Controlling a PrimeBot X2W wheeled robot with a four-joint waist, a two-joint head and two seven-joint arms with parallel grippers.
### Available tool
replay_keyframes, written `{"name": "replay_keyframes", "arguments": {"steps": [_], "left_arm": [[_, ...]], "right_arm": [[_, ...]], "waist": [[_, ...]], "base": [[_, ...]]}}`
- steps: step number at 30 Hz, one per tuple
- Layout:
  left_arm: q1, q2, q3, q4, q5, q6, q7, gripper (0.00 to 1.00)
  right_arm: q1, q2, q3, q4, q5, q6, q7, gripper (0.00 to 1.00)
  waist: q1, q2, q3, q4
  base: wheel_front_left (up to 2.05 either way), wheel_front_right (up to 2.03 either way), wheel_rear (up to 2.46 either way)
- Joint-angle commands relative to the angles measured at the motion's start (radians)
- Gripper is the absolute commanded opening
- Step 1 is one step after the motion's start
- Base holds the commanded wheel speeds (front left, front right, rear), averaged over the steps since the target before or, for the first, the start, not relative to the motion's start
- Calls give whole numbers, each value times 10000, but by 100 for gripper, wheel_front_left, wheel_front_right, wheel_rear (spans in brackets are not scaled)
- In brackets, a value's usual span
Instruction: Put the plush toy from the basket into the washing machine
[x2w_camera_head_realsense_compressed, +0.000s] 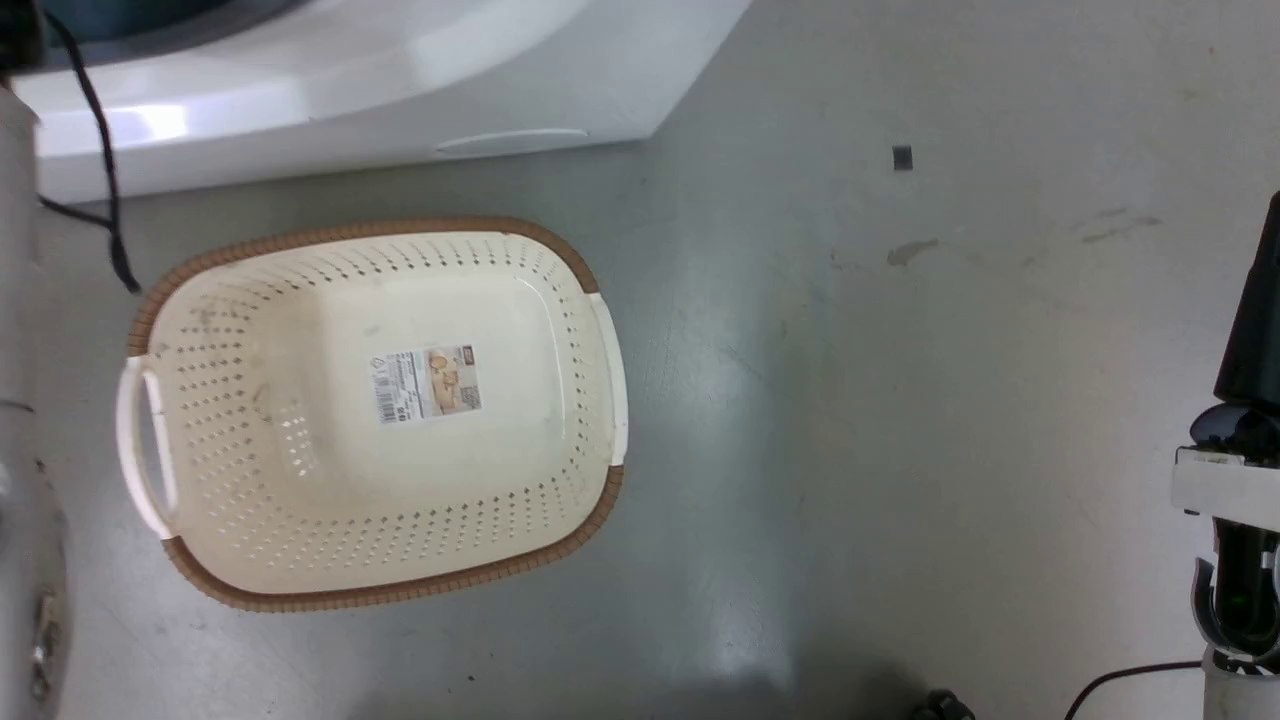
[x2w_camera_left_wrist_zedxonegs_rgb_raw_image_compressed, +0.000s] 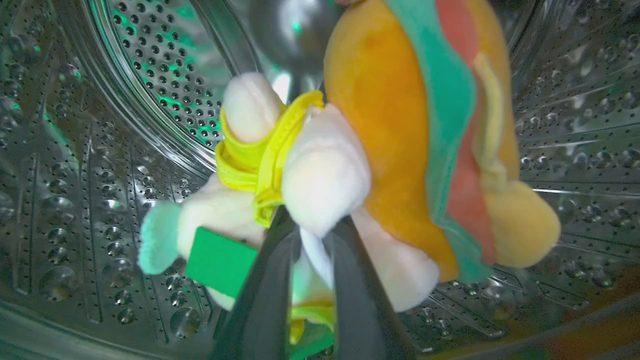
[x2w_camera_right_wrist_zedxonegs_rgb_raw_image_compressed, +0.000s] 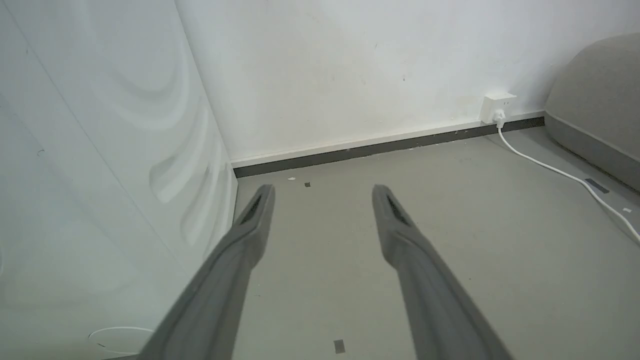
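Note:
In the left wrist view the hamburger plush toy (x2w_camera_left_wrist_zedxonegs_rgb_raw_image_compressed: 400, 140) hangs inside the washing machine's steel drum (x2w_camera_left_wrist_zedxonegs_rgb_raw_image_compressed: 100, 150). My left gripper (x2w_camera_left_wrist_zedxonegs_rgb_raw_image_compressed: 312, 232) is shut on the plush toy's pale limbs, its dark fingers (x2w_camera_left_wrist_zedxonegs_rgb_raw_image_compressed: 270, 290) pinching the fabric. In the head view the cream basket (x2w_camera_head_realsense_compressed: 370, 410) stands on the floor with nothing but a paper label (x2w_camera_head_realsense_compressed: 430, 383) on its bottom. The washing machine's white front (x2w_camera_head_realsense_compressed: 330, 90) lies just beyond it. My right gripper (x2w_camera_right_wrist_zedxonegs_rgb_raw_image_compressed: 322, 192) is open above the bare floor, beside the washer's white side panel (x2w_camera_right_wrist_zedxonegs_rgb_raw_image_compressed: 100, 175).
A black cable (x2w_camera_head_realsense_compressed: 100, 150) hangs at the head view's upper left. My right arm (x2w_camera_head_realsense_compressed: 1240, 480) stands at that view's right edge. A wall socket (x2w_camera_right_wrist_zedxonegs_rgb_raw_image_compressed: 496, 107) with a white cord (x2w_camera_right_wrist_zedxonegs_rgb_raw_image_compressed: 565, 172) and a grey cushion-like shape (x2w_camera_right_wrist_zedxonegs_rgb_raw_image_compressed: 595, 105) sit far right.

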Motion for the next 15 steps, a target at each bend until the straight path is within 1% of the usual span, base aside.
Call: {"name": "replay_keyframes", "arguments": {"steps": [1, 6, 7, 8, 15], "left_arm": [[-391, 95, 27, 56, 78, 54, -55, 0], [-954, 94, -61, 392, 277, 124, -55, 0], [-1008, 70, -67, 439, 300, 152, -55, 14], [-1029, 55, -89, 452, 359, 206, -55, 100], [-506, -162, -34, 547, 384, 160, -55, 100]], "right_arm": [[-223, -2, 6, -74, 109, -7, -44, 100], [-318, -2, -5, -120, 115, -7, -44, 100], [-332, -2, -2, -120, 112, -7, -44, 100], [-347, -2, 12, -117, 111, -7, -44, 100], [-338, -2, 112, -8, 87, -7, -44, 100]], "waist": [[-1, 0, 264, -155], [-1, 0, 503, -161], [-1, 0, 526, -147], [-1, 0, 534, -132], [-1, 0, 106, -6]], "base": [[0, 0, 0], [0, 0, 0], [0, 0, 0], [0, 0, 0], [0, 0, 0]]}}
